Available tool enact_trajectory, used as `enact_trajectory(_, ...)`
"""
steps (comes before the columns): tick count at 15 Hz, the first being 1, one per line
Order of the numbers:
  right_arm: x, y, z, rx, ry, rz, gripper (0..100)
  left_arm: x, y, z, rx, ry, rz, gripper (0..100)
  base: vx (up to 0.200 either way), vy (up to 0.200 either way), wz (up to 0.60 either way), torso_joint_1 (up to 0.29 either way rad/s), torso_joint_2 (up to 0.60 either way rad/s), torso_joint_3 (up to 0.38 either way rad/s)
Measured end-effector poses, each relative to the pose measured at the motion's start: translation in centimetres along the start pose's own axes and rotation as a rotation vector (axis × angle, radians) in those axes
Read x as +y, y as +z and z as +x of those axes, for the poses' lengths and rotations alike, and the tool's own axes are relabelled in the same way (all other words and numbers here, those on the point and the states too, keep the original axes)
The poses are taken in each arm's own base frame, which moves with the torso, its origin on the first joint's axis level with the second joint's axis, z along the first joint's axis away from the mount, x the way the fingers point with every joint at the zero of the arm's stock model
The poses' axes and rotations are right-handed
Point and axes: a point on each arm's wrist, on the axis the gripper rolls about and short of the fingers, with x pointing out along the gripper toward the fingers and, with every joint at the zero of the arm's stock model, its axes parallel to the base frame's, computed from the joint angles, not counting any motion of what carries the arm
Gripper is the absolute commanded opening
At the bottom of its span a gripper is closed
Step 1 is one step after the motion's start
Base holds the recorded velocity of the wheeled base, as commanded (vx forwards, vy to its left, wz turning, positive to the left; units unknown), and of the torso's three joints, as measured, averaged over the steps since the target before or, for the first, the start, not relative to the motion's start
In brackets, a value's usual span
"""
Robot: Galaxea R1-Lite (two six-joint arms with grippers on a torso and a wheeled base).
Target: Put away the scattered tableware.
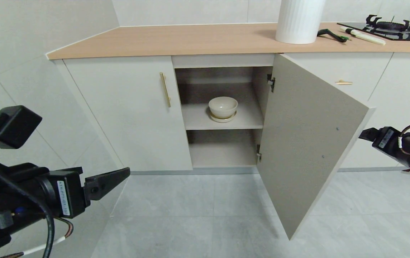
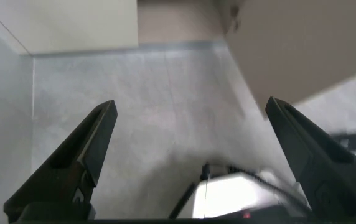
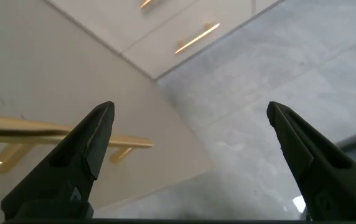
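Bowl (image 1: 223, 106) is sitting shelved; left hand (image 2: 190, 104) and right hand (image 3: 189, 109) are both gaping, empty. Closing step is seemingly pending: right hand pushing the door (image 1: 309, 136) shut.

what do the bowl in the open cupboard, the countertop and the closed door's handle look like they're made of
Bowl: likely glazed ceramic, cream with a soft sheen at the rim.
Countertop: wood-look, matte tan with faint grain; possibly laminate rather than solid wood.
Door handle: probably metal, a slim bar in a brushed gold or brass tone.
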Motion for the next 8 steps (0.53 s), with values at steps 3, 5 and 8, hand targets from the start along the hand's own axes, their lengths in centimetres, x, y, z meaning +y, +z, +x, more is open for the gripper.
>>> enact_trajectory(3, 1.5, -0.1, 0.8, 0.029, 0.073, -0.015, 100, 0.3, 0.4, 0.1, -0.036, 0.012, -0.027, 100, 0.0, 0.0, 0.0, 0.0, 0.0, 0.0)
enact_trajectory(5, 3.3, -1.0, 1.0, 0.068, 0.143, -0.048, 100, 0.3, 0.8, 0.1, -0.075, 0.01, -0.049, 100, 0.0, 0.0, 0.0, 0.0, 0.0, 0.0)
enact_trajectory(8, 7.0, -3.2, 0.2, 0.156, 0.3, -0.112, 100, 0.5, 0.8, 0.0, -0.1, 0.011, -0.058, 100, 0.0, 0.0, 0.0, 0.0, 0.0, 0.0)
